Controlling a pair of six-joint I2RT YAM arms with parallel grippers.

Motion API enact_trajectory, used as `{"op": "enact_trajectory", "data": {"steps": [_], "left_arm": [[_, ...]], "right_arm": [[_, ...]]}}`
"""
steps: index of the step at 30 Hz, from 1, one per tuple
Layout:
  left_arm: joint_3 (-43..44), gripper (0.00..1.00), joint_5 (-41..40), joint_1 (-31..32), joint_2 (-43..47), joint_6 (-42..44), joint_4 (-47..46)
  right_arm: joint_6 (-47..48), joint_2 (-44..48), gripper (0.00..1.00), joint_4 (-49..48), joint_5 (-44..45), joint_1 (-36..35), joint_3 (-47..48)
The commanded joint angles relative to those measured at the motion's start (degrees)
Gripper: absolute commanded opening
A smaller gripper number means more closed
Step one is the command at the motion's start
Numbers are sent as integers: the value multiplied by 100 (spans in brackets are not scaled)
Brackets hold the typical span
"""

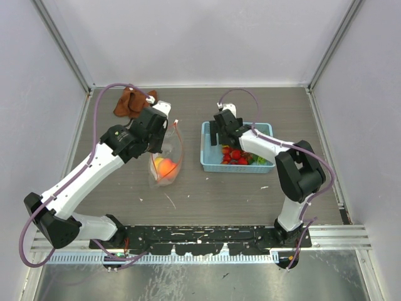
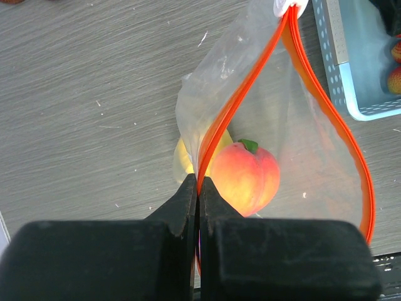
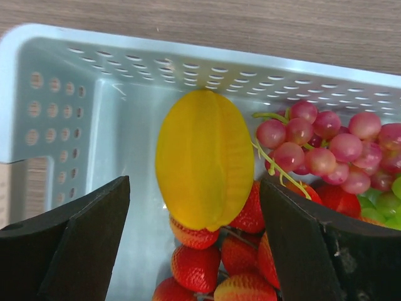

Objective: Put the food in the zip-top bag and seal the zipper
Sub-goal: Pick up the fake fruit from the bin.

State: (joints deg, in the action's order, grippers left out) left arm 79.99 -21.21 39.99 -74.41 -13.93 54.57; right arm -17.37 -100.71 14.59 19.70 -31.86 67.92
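Left wrist: left pincer clamped on zipper, which runs lengthwise away; right pincer clamped on it too.

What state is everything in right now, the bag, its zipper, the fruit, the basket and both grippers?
Bag: mouth open.
Zipper: unsealed.
Peach: inside the bag.
Basket: holds strawberries, grapes, yellow fruit.
Left gripper: jaws shut on the zipper.
Right gripper: jaws open, yellow fruit between them.

Behind the peach, a yellow piece; green grapes half off the edge.
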Motion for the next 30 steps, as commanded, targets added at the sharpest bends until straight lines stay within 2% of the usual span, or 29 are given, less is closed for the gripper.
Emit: {"op": "enact_trajectory", "data": {"steps": [1, 10, 13, 22, 25, 30], "left_arm": [[-7, 0, 61, -55, 120, 21, -269], [-20, 0, 61, -84, 105, 18, -280], [-18, 0, 69, -79, 97, 22, -274], [-29, 0, 73, -89, 67, 19, -274], [-23, 0, 96, -94, 59, 18, -273], [-10, 0, 111, -92, 45, 20, -264]], "right_arm": [[207, -281, 88, -399, 11, 56, 125], [302, -739, 82, -698, -172, 140, 118], [304, -742, 77, -786, -239, 161, 56], [339, -240, 45, -819, -326, 161, -145], [330, 5, 39, -721, -371, 161, -189], [263, 429, 36, -523, -462, 162, -243]]}}
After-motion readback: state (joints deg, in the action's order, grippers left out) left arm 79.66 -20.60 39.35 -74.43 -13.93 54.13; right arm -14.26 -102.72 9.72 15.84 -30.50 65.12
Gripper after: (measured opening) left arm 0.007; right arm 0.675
